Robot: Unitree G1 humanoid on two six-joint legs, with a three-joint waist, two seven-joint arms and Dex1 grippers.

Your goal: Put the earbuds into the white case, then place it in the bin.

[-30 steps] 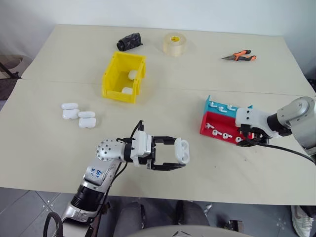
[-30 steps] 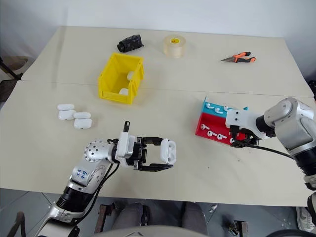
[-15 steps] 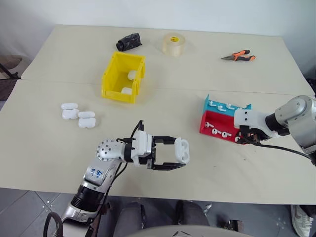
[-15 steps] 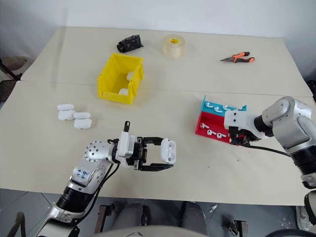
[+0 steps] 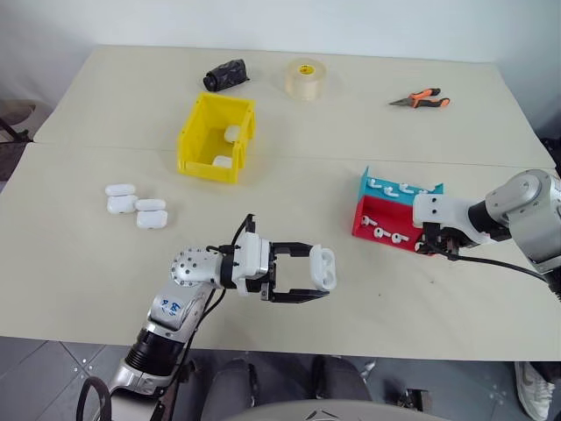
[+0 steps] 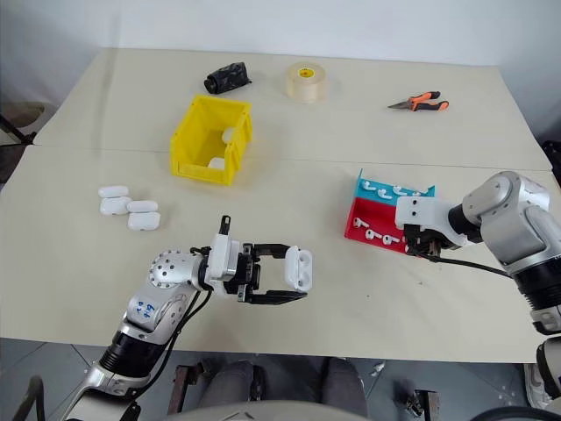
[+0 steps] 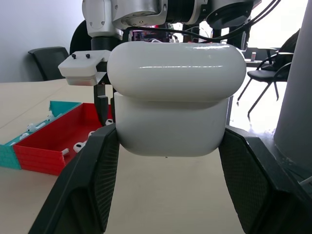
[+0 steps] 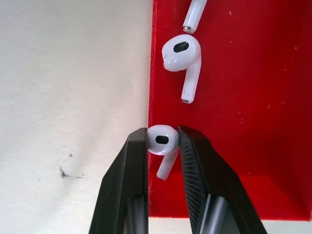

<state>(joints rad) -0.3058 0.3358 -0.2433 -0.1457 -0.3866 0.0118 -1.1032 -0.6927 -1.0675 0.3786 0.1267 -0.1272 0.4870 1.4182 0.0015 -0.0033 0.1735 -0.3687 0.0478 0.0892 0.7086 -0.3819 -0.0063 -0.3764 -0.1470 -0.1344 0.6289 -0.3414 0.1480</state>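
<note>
Both arms are silver-grey metal with rounded joints, each ending in a white wrist block and a pincer of two black fingers. The left pincer (image 5: 302, 281) has textured finger pads (image 7: 243, 180), a blue marking on its forearm and a black cable at the wrist. The right pincer (image 8: 163, 141) trails a black cable and has two dark screws on its white block.

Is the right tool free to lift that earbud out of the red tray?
Probably yes: the right tool pinches the earbud at the red tray edge, nothing over it; the next earbud lies apart.

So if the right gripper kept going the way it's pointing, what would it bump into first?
Most likely the floor of the red tray: the right gripper points down into it, with an earbud already between its fingers.
</note>
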